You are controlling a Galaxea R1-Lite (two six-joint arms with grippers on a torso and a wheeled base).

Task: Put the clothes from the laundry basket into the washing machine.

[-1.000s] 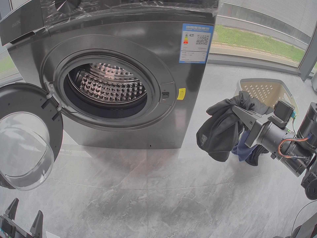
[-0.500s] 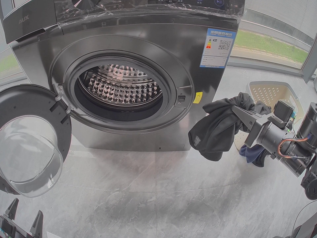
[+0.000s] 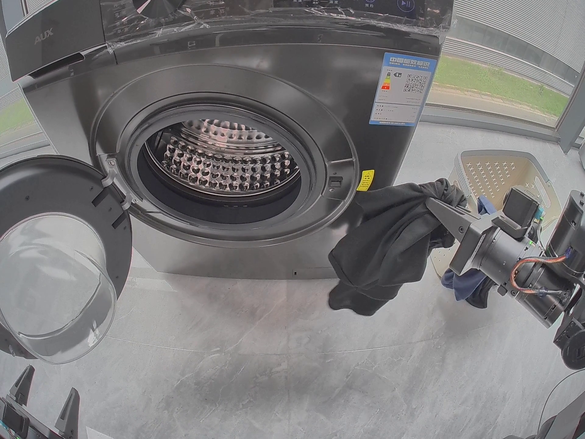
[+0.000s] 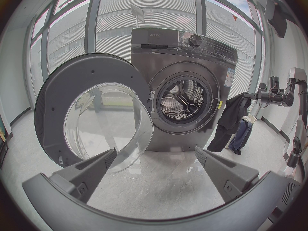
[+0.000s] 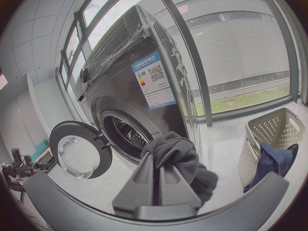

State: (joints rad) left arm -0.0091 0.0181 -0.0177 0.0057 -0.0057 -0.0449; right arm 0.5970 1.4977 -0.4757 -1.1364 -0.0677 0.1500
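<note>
Grey washing machine (image 3: 244, 62), its door (image 3: 55, 190) swung open at 9 o'clock of the steel drum (image 3: 222, 160).
At 3 o'clock of the machine stands the cream laundry basket (image 3: 499, 169), with a blue garment (image 3: 463, 281) draped over its near rim. A black garment (image 3: 384, 245) hangs at 4 o'clock of the drum opening, between machine and basket, pinched by the right gripper (image 3: 434, 203), whose fingers are clamped together on the cloth. The left gripper (image 4: 154, 153) sits low at 7 o'clock, fingers spread wide, holding nothing.
</note>
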